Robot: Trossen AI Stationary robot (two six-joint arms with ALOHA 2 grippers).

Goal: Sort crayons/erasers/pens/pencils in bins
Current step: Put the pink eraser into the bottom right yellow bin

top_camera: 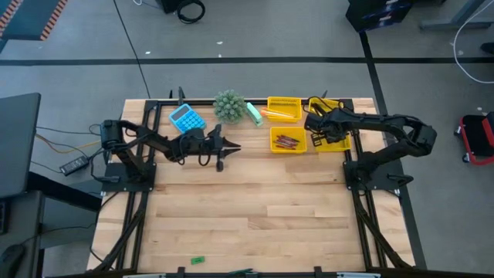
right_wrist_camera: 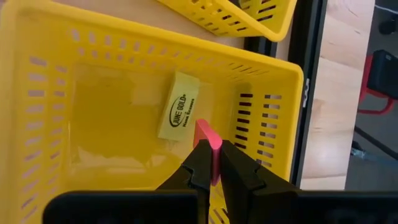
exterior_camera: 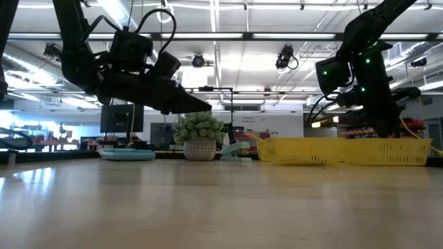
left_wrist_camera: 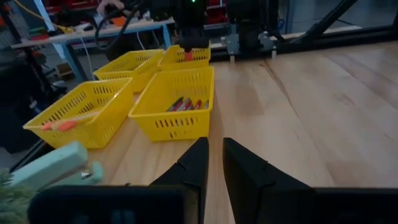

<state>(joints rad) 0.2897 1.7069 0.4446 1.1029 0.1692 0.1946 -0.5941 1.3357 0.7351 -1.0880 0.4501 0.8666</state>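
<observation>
Two matte black jointed arms with looping black cables, small green lights, tapered dark fingers (left_wrist_camera: 249,177).

Both our arms reach inward over the back of the surface.

Our left arm stretches low toward the middle, its left tool (top_camera: 225,148) hanging above the surface (top_camera: 255,208) with nothing between its fingers (left_wrist_camera: 193,163), which stand close together with a narrow gap. Our right arm bends at the elbow and reaches back toward the middle, its right tool (right_wrist_camera: 211,163) pointing downward, the fingers pinched on a pink eraser (right_wrist_camera: 209,144) that sticks out between the tips.
</observation>
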